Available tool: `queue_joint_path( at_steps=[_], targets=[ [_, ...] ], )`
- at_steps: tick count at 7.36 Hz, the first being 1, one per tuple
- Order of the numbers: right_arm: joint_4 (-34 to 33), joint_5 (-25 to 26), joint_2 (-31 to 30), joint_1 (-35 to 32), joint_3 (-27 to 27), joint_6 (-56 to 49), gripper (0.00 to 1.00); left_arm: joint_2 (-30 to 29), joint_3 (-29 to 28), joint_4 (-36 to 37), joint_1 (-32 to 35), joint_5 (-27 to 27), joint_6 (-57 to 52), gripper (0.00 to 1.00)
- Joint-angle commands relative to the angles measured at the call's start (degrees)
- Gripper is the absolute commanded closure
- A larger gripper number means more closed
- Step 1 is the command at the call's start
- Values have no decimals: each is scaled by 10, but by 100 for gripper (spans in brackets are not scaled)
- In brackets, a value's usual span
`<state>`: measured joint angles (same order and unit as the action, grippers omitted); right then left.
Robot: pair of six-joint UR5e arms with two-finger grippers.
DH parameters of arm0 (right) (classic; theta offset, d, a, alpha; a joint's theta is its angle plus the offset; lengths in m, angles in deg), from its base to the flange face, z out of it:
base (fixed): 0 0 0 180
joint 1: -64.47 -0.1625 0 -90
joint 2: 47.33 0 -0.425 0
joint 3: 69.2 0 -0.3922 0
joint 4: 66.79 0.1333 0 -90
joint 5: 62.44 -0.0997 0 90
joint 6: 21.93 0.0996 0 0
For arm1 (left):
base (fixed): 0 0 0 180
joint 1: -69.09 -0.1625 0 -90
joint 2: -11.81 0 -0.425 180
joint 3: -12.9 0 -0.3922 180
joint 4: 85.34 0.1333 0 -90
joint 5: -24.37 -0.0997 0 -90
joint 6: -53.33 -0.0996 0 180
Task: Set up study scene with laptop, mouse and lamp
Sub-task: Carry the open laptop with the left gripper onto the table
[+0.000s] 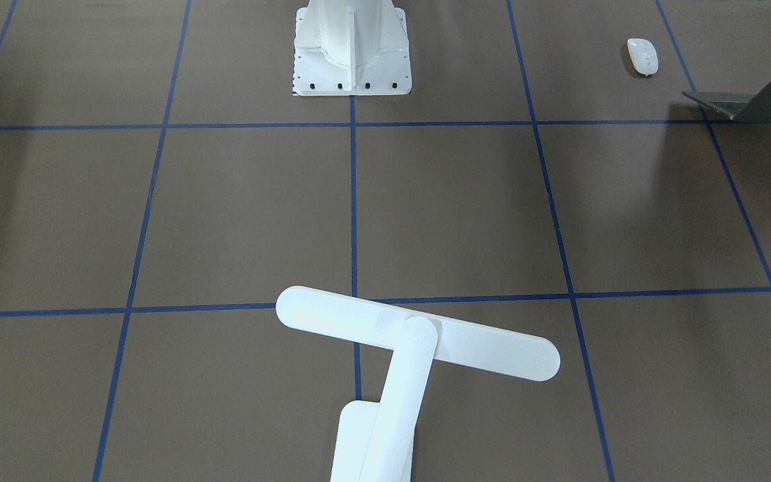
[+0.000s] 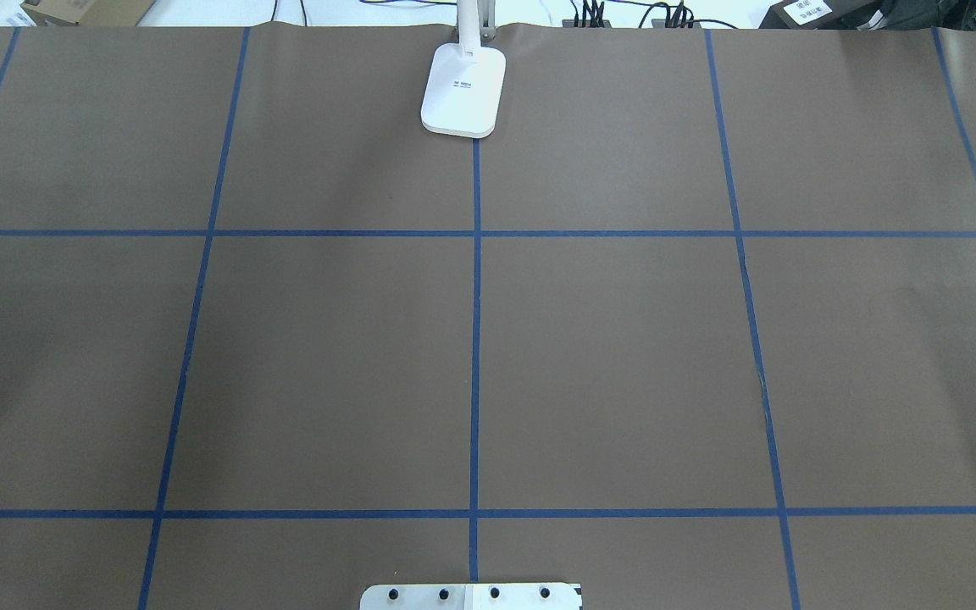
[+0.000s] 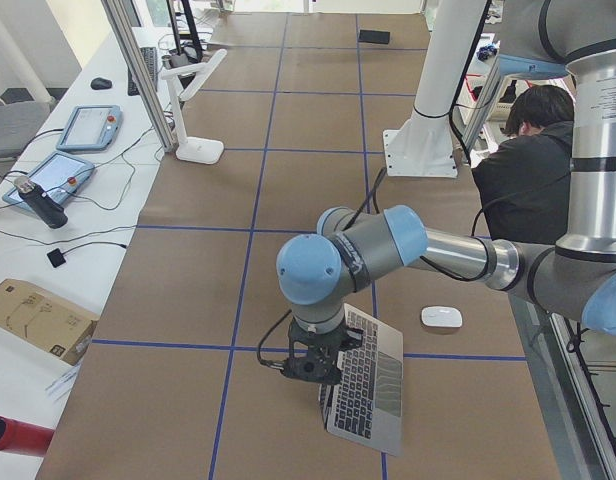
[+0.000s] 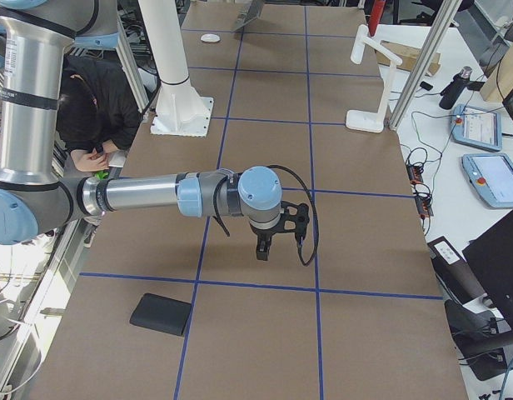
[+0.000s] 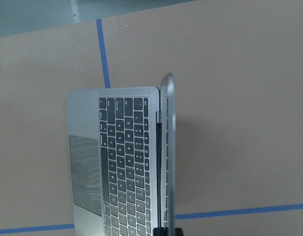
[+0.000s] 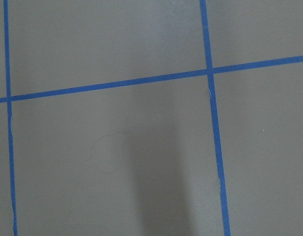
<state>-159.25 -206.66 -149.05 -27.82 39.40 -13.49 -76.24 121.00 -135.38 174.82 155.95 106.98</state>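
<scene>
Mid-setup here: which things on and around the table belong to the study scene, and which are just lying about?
For the job:
laptop, lid open
mouse, near the laptop, not touching it
lamp, at the table's far edge from the robot

Just lying about:
black pad on the table
cardboard box on the side bench
tablet controllers on the side bench

Silver arms [image 3: 458, 250], pale-blue joints [image 3: 308, 270], black cables [image 4: 314, 225]
</scene>
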Motion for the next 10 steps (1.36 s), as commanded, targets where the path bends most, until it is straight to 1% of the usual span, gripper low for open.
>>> queue_joint_path(
  at_steps=[1, 2, 3, 4, 6, 7, 8, 9, 10],
  targets=[
    [3, 2, -22, 0, 5, -1, 1, -58, 49, 36, -76, 7, 99, 100],
    [3, 3, -22, 0, 4, 0, 1, -99, 55, 38, -118, 30, 169, 100],
    [2, 4, -22, 0, 3, 0, 1, -142, 68, 54, -190, 41, 251, 100],
    [-1, 3, -22, 0, 2, 1, 1, -191, 71, 58, -242, 53, 330, 100],
    [-3, 2, -17, 1, -4, 2, 1, -273, 65, 61, -332, 64, 455, 100],
    [-3, 2, -17, 1, -4, 5, 1, -302, 62, 60, -365, 79, 497, 100],
    [-3, 1, -17, 1, -4, 6, 1, -341, 43, 60, -380, 94, 530, 100],
    [-4, 1, -17, 1, -4, 7, 1, -382, 10, 59, -381, 109, 549, 100],
    [-3, 0, -17, 1, -6, 7, 1, -403, -12, 57, -385, 125, 557, 100]
  ],
)
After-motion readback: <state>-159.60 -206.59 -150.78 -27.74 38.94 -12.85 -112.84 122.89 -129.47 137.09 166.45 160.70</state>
